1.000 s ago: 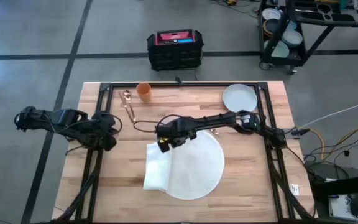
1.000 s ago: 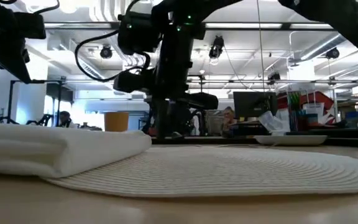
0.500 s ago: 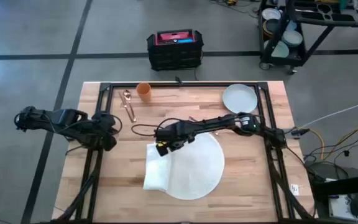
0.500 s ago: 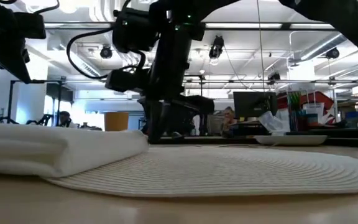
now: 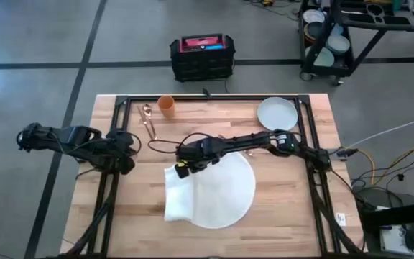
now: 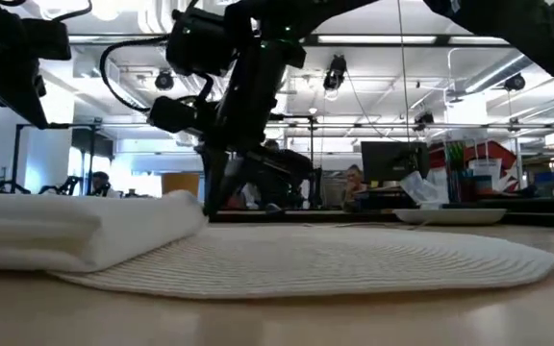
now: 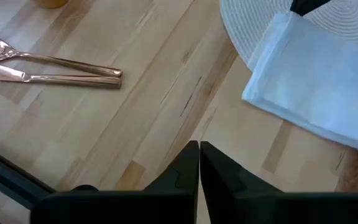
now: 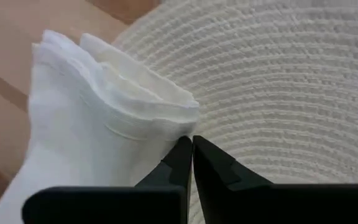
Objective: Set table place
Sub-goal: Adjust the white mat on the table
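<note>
Right arm is stretched low across the table's middle toward the left side, wrist pitched down. Right gripper (image 5: 182, 169) sits at the surface, its fingers (image 8: 219, 167) pressed together. Left arm waits folded at the left edge; left gripper (image 7: 199, 163) is likewise closed, holding nothing.

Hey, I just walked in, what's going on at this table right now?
The right end effector is down at the far corner of a folded white napkin lying over the round white mat, fingers closed. The left end effector waits shut at the table's left edge. Cutlery, an orange cup and a plate are not yet placed.
</note>
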{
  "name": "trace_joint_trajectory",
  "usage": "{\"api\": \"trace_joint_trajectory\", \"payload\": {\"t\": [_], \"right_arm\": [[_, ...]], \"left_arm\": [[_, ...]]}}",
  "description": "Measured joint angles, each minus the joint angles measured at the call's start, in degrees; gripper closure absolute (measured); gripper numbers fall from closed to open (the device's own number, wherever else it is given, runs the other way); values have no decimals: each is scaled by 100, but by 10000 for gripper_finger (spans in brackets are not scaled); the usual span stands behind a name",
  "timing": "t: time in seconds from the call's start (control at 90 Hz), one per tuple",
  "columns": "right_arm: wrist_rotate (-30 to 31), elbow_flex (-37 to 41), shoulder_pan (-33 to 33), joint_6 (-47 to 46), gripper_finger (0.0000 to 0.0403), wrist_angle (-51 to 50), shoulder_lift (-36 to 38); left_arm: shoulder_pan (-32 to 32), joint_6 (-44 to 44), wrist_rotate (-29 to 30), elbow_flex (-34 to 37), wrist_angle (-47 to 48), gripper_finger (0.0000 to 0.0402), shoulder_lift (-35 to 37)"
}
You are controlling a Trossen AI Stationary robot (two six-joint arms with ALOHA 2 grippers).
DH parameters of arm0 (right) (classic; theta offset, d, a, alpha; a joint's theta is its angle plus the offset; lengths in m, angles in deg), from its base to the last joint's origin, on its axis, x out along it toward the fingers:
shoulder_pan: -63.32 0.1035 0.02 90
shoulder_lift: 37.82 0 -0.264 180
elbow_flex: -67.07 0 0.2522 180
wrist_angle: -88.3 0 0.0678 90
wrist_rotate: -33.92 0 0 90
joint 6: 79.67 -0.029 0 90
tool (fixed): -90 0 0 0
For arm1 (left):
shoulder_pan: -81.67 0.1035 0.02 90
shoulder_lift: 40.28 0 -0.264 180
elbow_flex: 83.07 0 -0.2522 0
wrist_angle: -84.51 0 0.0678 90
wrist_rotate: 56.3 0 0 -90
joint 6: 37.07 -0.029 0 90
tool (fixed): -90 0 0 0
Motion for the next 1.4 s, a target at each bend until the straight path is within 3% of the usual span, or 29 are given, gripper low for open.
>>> {"api": "trace_joint_trajectory", "payload": {"t": [0.356, 0.611, 0.789, 1.0, 1.1, 1.256, 1.4], "right_arm": [[81, -244, 61, 366, 403, -1024, 4], [341, -200, -33, 166, 403, -617, -82], [10, -189, -61, 98, 403, -569, -248], [-321, -227, -72, -12, 403, 205, -205], [-247, -312, -71, 152, 403, -400, -72], [384, -349, -72, 559, 403, -1749, 72], [482, -248, -26, 938, 403, -2882, 144]], "left_arm": [[1, -2, 0, 0, -1, 402, 0], [-1, -2, 2, 0, -2, 402, -2], [0, -2, 2, 0, 0, 402, -1], [-1, -2, 0, 0, 0, 402, -2], [-2, -31, 0, 0, -1, 402, 0], [-2, -41, 0, 0, -2, 402, 0], [0, -43, 0, 0, 0, 402, 0]]}}
